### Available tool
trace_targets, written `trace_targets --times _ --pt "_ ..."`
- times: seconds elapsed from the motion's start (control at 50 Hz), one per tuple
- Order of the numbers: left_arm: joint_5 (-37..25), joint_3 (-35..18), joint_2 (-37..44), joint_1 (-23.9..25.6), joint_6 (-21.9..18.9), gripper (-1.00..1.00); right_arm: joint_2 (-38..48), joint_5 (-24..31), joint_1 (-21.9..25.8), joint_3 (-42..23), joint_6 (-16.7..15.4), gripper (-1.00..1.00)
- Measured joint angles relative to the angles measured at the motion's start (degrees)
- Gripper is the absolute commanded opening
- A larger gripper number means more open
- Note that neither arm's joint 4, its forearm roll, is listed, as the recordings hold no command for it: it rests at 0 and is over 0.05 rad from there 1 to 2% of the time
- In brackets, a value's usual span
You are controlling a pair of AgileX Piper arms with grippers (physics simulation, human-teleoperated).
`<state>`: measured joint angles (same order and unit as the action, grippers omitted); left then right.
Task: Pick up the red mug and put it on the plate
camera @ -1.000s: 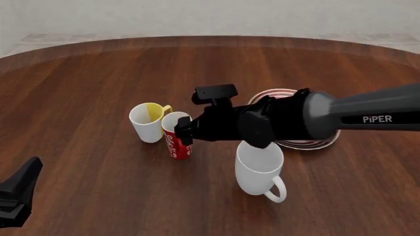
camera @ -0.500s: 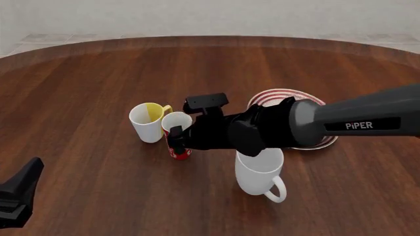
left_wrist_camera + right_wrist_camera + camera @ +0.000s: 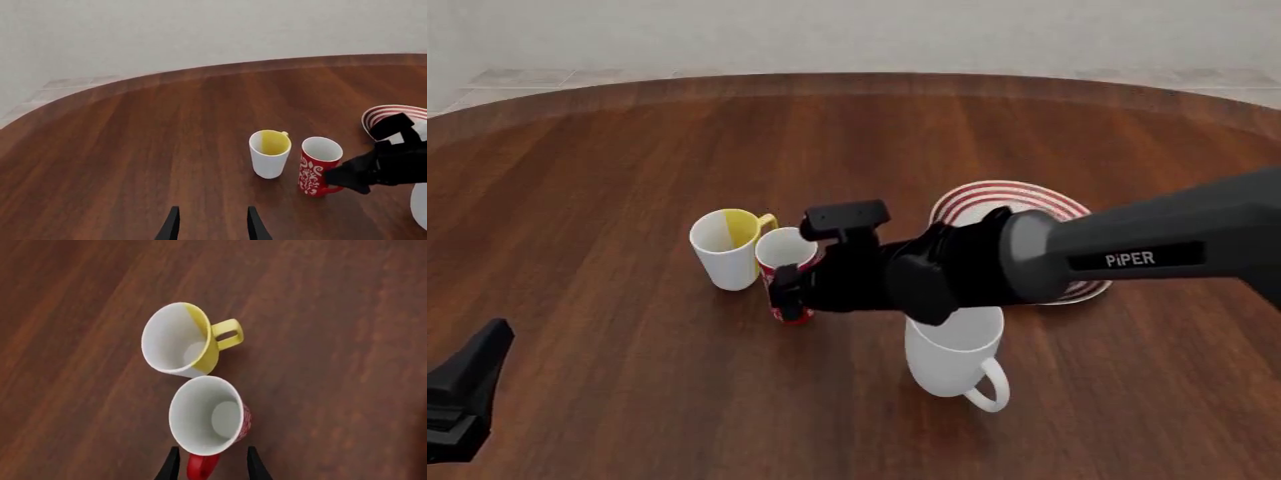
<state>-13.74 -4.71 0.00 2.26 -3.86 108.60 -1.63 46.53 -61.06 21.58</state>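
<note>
The red mug (image 3: 785, 249) stands upright on the table, close to the white-and-yellow mug to its left. White swirls show on its side (image 3: 313, 167) and its inside is white (image 3: 203, 415). My right gripper (image 3: 785, 292) is low at the mug's near side. In the right wrist view this gripper (image 3: 209, 467) is open, with the mug's red handle between its fingers. The red-striped plate (image 3: 1021, 190) lies to the right, partly hidden by the right arm. My left gripper (image 3: 461, 395) waits open at the front left, holding nothing (image 3: 210, 230).
A white-and-yellow mug (image 3: 727, 250) stands close by the red mug's left side, handle pointing away. A large plain white mug (image 3: 954, 350) sits just under the right arm, in front of the plate. The round table's far edge (image 3: 854, 80) curves across the back.
My right gripper has dropped and slid forward, from level with the red mug's rim down to its handle side. The mugs, plate and left arm have not moved.
</note>
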Motion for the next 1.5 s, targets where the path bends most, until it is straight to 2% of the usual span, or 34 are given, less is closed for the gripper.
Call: trace_targets --times 0.22,0.24,0.68,0.92,1.16,1.36,1.5 --pt "-0.01 0.12 0.0 -0.07 0.15 1.0 0.94 -0.45 0.31 0.06 0.33 1.0" --pt "-0.03 0.11 0.0 -0.09 0.16 1.0 0.96 -0.5 0.31 0.1 0.25 -1.0" --pt "0.0 0.4 0.0 -0.3 0.16 1.0 0.0 -1.36 -3.34 0.71 -6.63 -1.0" --pt "0.32 0.76 0.0 -0.27 0.1 1.0 -0.59 -1.81 -4.98 1.14 -8.93 -1.0" --pt "0.71 1.13 0.0 -0.32 -0.04 1.0 -2.44 -3.15 -6.69 3.27 -9.32 -1.0" --pt "1.04 1.4 0.0 -0.31 -0.11 1.0 -6.35 -4.94 -7.37 7.47 -8.2 -1.0" --pt "1.26 1.55 0.0 -0.31 -0.15 1.0 -9.37 -3.39 -6.73 8.74 -6.91 -1.0"
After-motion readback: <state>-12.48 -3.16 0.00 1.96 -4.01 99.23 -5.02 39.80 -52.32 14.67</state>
